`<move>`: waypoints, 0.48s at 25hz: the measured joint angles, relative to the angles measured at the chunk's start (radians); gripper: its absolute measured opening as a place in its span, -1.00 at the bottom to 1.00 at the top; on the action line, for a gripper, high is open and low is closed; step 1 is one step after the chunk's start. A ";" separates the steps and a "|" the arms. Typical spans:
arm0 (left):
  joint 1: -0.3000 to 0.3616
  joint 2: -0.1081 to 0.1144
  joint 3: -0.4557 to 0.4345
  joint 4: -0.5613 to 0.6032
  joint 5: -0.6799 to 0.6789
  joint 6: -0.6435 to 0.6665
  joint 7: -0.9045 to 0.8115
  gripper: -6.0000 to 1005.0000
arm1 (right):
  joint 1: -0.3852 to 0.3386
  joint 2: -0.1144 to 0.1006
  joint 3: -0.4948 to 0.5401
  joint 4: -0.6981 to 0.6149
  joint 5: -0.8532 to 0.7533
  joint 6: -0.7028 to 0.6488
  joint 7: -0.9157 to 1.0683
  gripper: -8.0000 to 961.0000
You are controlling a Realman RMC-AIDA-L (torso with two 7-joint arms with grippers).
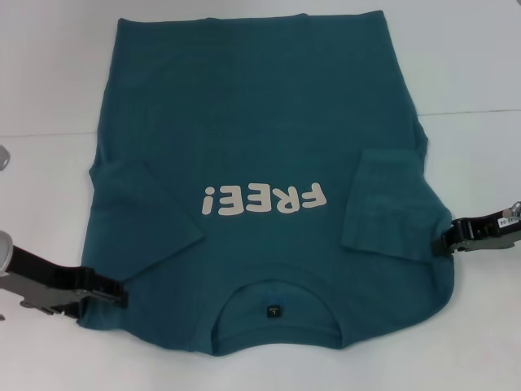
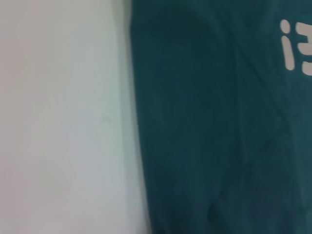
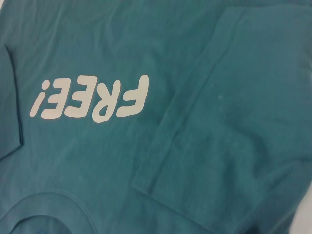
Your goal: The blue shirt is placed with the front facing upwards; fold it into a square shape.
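- While both sleeves lie folded inward, the blue shirt (image 1: 260, 163) rests front-up on the white table (image 1: 49, 81), collar nearest the robot.
- Left tool (image 1: 122, 293) meets the shirt's near-left edge; grip state cannot be determined.
- Right tool (image 1: 448, 238) meets the right edge; grip state likewise undetermined.

Teal-blue shirt (image 1: 260, 138) with white lettering (image 1: 264, 199), on white table (image 1: 49, 81).
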 joint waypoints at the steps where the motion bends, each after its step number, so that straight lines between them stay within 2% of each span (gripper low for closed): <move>1: 0.000 0.000 0.000 0.000 0.000 0.000 0.000 0.73 | -0.001 0.000 0.000 0.000 0.000 0.000 -0.001 -0.91; 12: -0.014 -0.010 -0.008 -0.005 -0.002 -0.002 0.006 0.73 | -0.004 0.000 0.000 0.000 0.011 0.002 -0.012 -0.91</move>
